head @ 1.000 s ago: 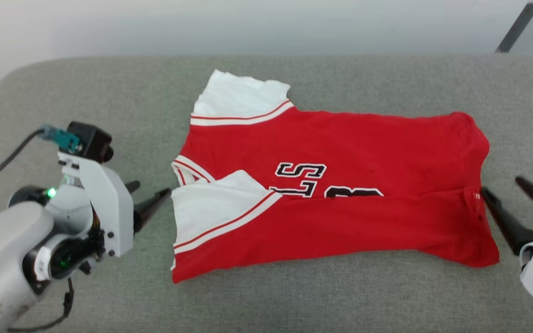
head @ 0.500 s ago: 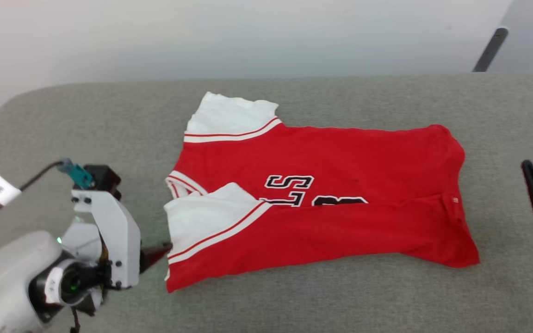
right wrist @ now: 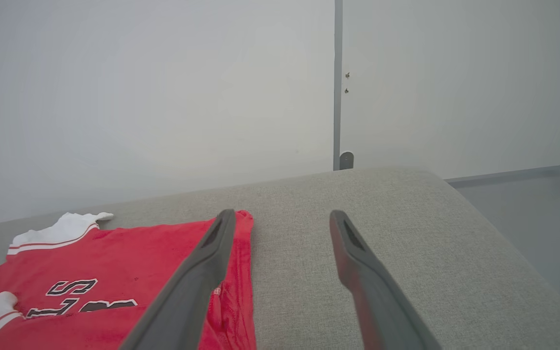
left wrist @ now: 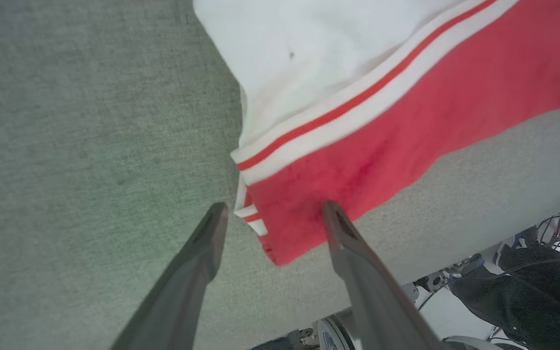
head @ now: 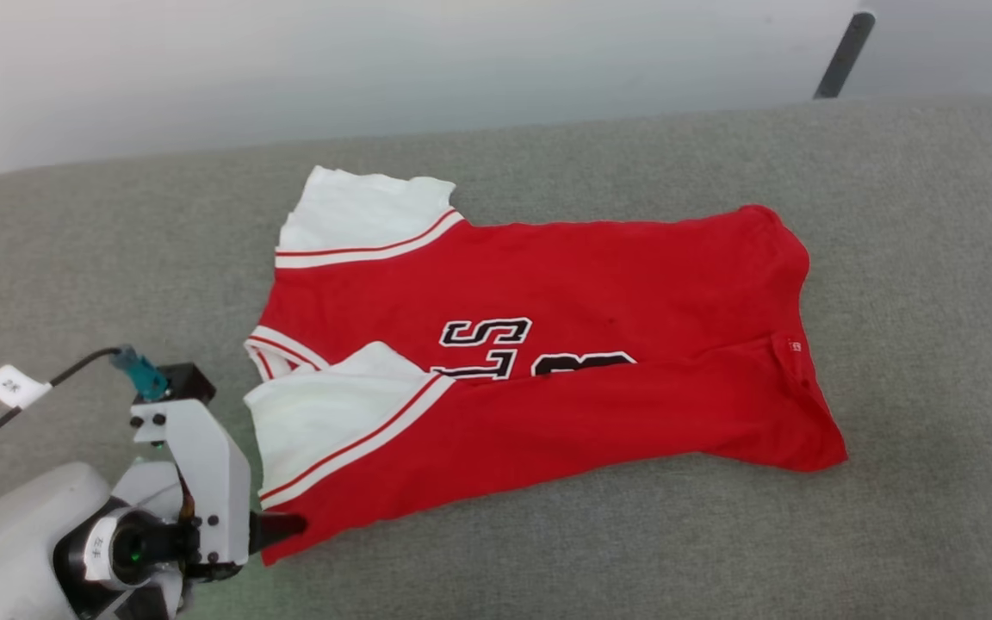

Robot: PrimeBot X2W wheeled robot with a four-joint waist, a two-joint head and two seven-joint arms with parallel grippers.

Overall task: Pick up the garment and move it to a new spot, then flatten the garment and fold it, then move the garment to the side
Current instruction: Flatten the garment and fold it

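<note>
Garment (head: 548, 284): soft matt cloth, ribbed trim bands. Desk (head: 634, 551): coarse grey woven upholstery, matt. Left end effector (left wrist: 274, 206), right end effector (right wrist: 282, 214): dark smooth matt, plastic-looking. Left wrist bracket (head: 203, 465): pale, smooth, slight sheen. Wall (right wrist: 163, 97): smooth matt.

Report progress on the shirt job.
Done: the garment lies flat on the grey cushion, near edge folded over. In hand: the open left end effector straddles its near corner. Left: more folding, moving it aside; the right end effector hangs open, apart.
</note>
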